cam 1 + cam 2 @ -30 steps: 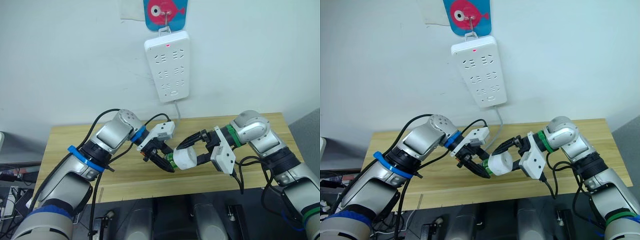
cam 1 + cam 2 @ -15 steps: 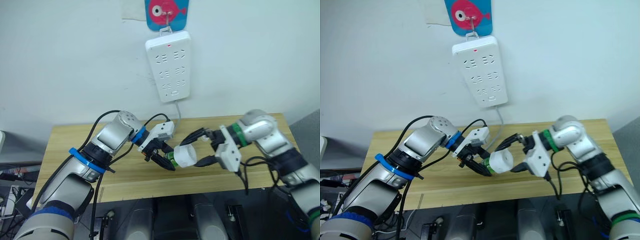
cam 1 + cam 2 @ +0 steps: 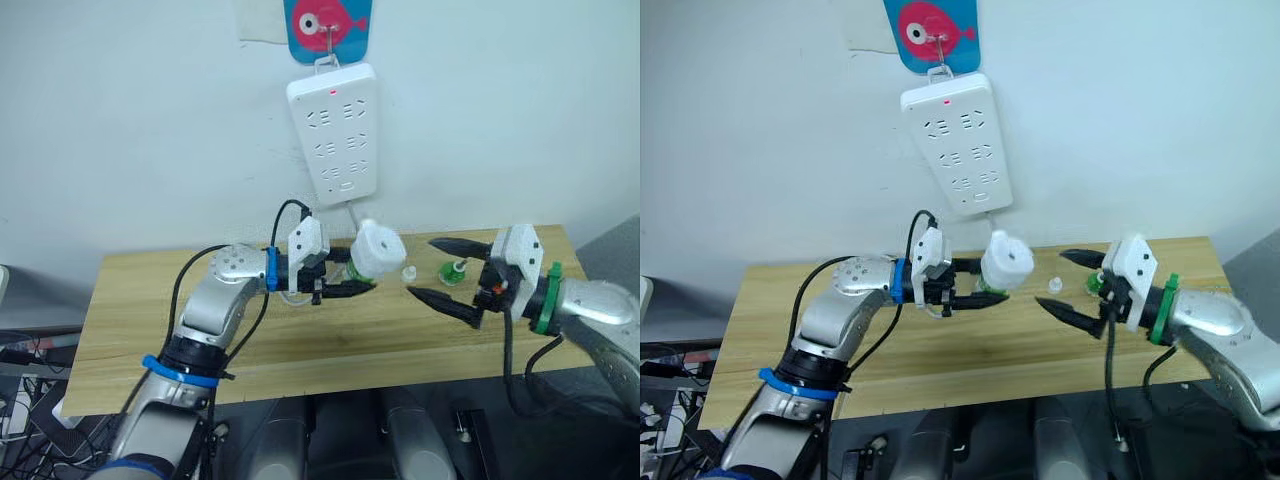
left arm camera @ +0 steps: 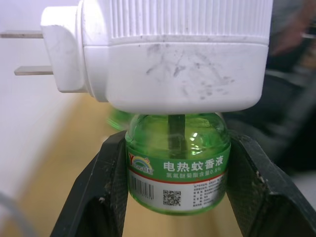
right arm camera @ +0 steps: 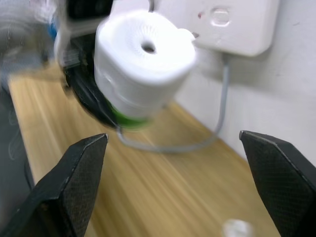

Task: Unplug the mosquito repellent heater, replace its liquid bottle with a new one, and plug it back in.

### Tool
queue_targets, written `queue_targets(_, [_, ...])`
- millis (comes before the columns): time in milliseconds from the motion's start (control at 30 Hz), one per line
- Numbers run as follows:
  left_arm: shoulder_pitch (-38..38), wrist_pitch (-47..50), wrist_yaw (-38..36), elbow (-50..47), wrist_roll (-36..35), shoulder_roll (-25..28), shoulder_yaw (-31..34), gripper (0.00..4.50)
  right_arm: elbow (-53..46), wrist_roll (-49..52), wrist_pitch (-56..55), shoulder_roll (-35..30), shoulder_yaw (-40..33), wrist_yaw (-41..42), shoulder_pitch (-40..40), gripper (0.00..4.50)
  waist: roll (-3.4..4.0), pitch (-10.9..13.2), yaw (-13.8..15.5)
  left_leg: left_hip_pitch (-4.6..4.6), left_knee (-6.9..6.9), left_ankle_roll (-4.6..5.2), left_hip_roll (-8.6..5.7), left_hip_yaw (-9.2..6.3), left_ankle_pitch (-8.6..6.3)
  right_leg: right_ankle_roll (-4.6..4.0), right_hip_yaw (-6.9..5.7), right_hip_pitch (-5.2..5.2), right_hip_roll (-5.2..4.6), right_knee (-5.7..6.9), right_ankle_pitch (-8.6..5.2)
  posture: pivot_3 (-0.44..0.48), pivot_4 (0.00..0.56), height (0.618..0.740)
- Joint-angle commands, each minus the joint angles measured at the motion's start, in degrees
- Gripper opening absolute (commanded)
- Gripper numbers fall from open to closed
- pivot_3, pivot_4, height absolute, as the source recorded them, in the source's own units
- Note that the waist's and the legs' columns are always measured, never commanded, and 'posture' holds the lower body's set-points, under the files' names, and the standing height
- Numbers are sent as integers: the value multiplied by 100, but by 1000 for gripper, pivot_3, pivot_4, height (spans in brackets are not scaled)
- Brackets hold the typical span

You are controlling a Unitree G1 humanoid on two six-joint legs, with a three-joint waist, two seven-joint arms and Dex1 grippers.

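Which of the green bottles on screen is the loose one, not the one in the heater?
Start at the white power strip on the wall and drop to the wooden table below it. The loose bottle stands on the table near the wall edge, seen on screen between the open fingers of the right claw. Unlike the bottle that the left claw grips, no white heater tops it.

Heater [image 4: 177, 54] scuffed white plastic (ribbed top); table [image 3: 300, 340] matt wood.

Power strip [image 3: 334, 132]: on the wall, above my table [image 3: 140, 320].
Heater [image 3: 376, 249]: held above the table's middle, between my grippers.
Spare bottle [image 3: 455, 271]: standing right of the heater.
Small cap [image 3: 409, 273]: between them.
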Motion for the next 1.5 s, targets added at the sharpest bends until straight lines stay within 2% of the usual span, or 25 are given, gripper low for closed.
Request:
queue_targets(33, [121, -613, 858, -254, 195, -427, 139, 2265, -866, 643, 572, 492, -194, -1305, 132, 4471, -1, -1, 6, 0, 1, 1, -3, 1, 0, 0, 0, 1, -2, 1, 0, -186, 292, 740])
queue_targets(200, [328, -1124, 1435, -226, 468, -784, 4, 2265, -1321, 843, 861, 1143, -30, -2298, -5, 4471, -4, -45, -21, 1, 1, 5, -5, 10, -3, 2, 5, 1, 2, 0, 1, -207, 288, 740])
queue_targets(500, [594, -1166, 1574, -474, 464, -891, -265, 2265, -1469, 334, 1004, 1773, 487, -3009, -455, 4471, 1, -127, -155, 1, -2, 11, -4, 13, -7, 2, 6, 1, 20, -4, 1, -203, 269, 740])
queue_targets(700, [698, -1089, 1624, -648, 435, -852, -317, 2265, -1384, 114, 1035, 2086, 640, -3039, -672, 4471, 6, -232, -166, 3, -6, 11, -2, 11, -6, 2, 5, 1, 23, -5, 0, -189, 255, 740])
queue_targets(1167, [1200, -423, 1921, -1387, 65, -1038, -445, 2265, -1464, -51, 1048, 2314, 666, -3023, -624, 4471, 19, -380, -165, 5, -10, 13, -3, 13, -7, 2, 9, 2, 23, -8, 0, -179, 217, 740])
queue_targets(1500, [1257, 207, 2201, -1535, -336, -1091, -316, 2265, -1435, -49, 1150, 2403, 597, -3122, -789, 4471, 31, -406, -166, 17, -9, 34, -3, 18, -20, 2, 14, 8, 26, -2, 0, -183, 228, 740])
